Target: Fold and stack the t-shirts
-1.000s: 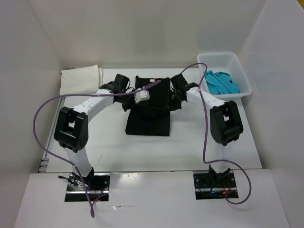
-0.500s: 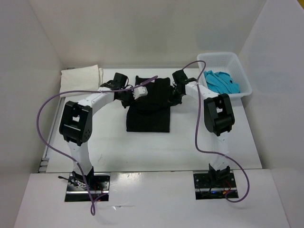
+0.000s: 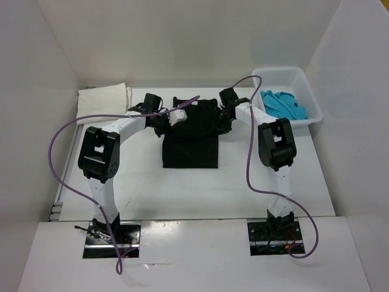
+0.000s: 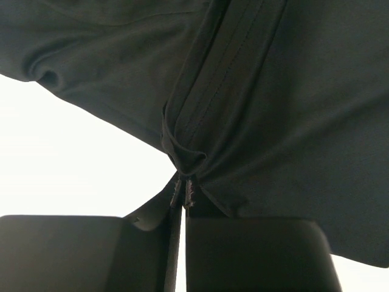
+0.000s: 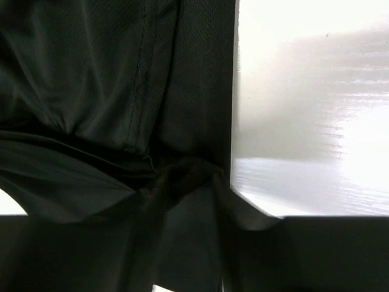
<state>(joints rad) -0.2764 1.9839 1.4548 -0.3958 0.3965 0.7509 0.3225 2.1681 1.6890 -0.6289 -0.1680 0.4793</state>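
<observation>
Since a second ago both arms have reached farther back, and the black t-shirt [image 3: 190,146] lies shorter on the table [image 3: 243,182]; the left gripper [image 4: 183,193] pinches its hem tight; whether the right gripper [image 5: 185,182] grips the bunched cloth I cannot tell; one purple cable [image 3: 187,103] crosses the shirt's far edge; three shirts in all: the cream t-shirt [image 3: 103,102] far left, the turquoise t-shirt [image 3: 282,104] in the one basket [image 3: 304,76].

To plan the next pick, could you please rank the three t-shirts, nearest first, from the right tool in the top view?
1. Black t-shirt, centre, at the right tool.
2. Turquoise t-shirt, in the basket.
3. Cream t-shirt, far left.
</observation>
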